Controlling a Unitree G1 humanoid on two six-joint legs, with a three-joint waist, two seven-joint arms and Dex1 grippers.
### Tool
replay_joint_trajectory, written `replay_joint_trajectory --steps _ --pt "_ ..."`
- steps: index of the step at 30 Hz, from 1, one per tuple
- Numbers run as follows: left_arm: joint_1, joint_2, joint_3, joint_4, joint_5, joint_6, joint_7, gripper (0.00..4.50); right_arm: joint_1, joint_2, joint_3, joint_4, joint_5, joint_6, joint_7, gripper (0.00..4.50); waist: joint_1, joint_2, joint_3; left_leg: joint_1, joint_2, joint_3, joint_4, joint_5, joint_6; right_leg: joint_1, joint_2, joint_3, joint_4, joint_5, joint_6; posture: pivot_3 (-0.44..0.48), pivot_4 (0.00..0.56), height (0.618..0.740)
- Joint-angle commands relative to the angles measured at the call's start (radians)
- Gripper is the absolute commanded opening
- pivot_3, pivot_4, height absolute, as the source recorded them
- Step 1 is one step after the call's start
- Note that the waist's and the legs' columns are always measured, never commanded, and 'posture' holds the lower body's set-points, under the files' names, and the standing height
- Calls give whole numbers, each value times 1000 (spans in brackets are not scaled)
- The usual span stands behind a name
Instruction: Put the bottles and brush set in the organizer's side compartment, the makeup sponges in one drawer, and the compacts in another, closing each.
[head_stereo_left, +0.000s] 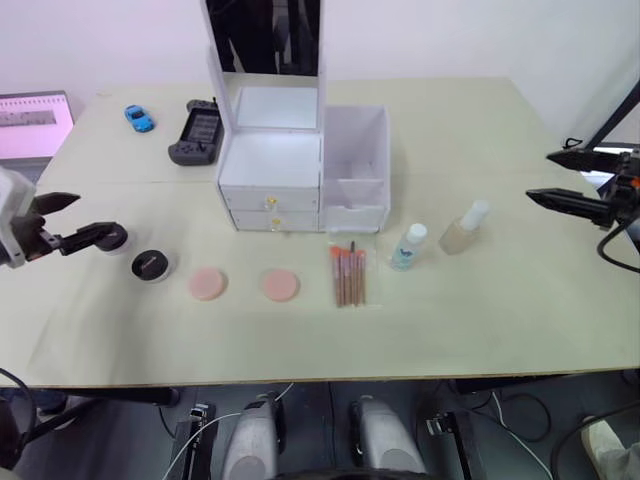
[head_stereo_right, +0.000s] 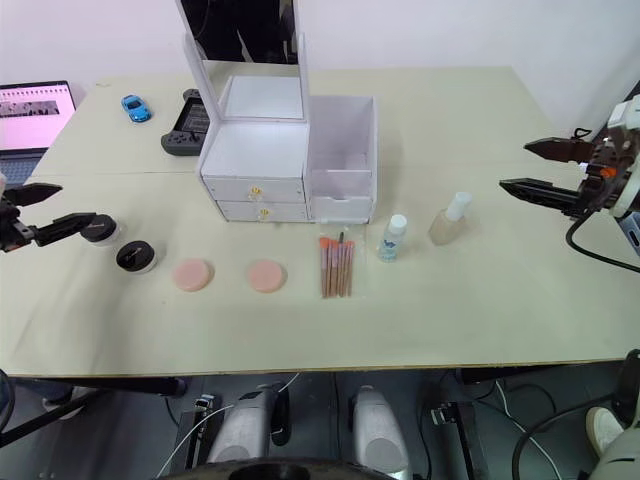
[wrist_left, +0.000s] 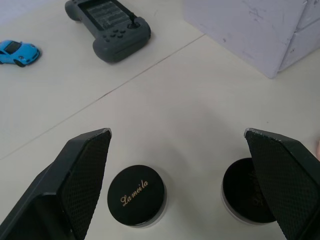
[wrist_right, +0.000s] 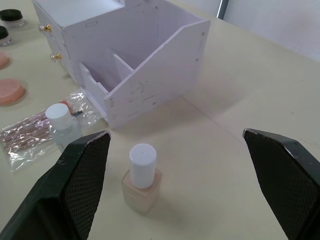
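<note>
From the head views, the left gripper (head_stereo_left: 68, 222) hangs wide open over the table's left end, just beside the 2 compacts (head_stereo_left: 151, 265). The right gripper (head_stereo_right: 530, 168) is also spread wide, right of the beige bottle (head_stereo_right: 449, 221) and well apart from it.

In the left wrist view, one compact sits between the open fingers (wrist_left: 80, 175), the other partly behind the right finger.

In the right wrist view, the beige bottle (wrist_right: 142, 178) stands upright between the fingers, with the clear bottle (wrist_right: 62, 125), brush set (wrist_right: 35, 132) and side compartment (wrist_right: 145, 85) beyond.
</note>
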Motion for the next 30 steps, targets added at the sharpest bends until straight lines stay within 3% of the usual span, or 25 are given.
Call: replay_joint_trajectory --steps 1,21,25,30 --pt "5 16 50 -26 -20 -20 9 4487 -11 -4 -35 -6 13 -23 -11 4500 0 0 0 0 0 0 0 0 0 0 0 0 0 0 0 0 150 739" --pt "27 17 80 -69 -65 -13 -6 4487 31 4 -62 -13 35 -39 -28 4500 0 0 0 0 0 0 2 0 0 0 0 0 1 0 0 0 150 739" --pt "142 5 136 -312 -267 173 -175 4487 89 -6 -71 -136 78 79 -38 4500 -1 0 0 -1 0 0 2 0 1 0 0 0 1 0 0 0 150 739" --pt "198 -39 107 -562 -344 311 -100 4487 187 21 -103 -376 128 181 -142 4500 4 0 0 0 1 0 4 -1 1 0 0 0 4 -1 0 0 150 739"
